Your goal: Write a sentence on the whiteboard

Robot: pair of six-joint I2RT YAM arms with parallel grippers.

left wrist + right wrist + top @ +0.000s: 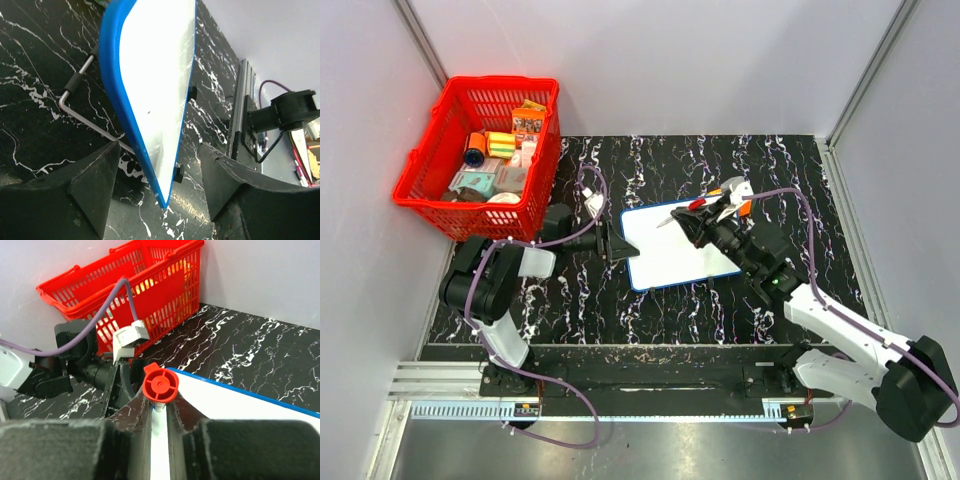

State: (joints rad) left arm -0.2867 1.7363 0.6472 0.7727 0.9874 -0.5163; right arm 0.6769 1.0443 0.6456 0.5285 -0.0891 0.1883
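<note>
Both jaws are at the blank whiteboard (670, 262) on the desk (760, 165). The left jaws stand open around its edge; the right jaws grip a marker (160, 385), whose tip must next touch down.

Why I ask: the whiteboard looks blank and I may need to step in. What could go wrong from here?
1. The left pincer straddles the whiteboard's left edge with jaws open, not clamped, so the board may slide once the marker presses.
2. A bent metal rod sticks out from under the board, so it could rock.
3. The right pincer is shut on the marker; pressing down might twist it in the grip.
</note>
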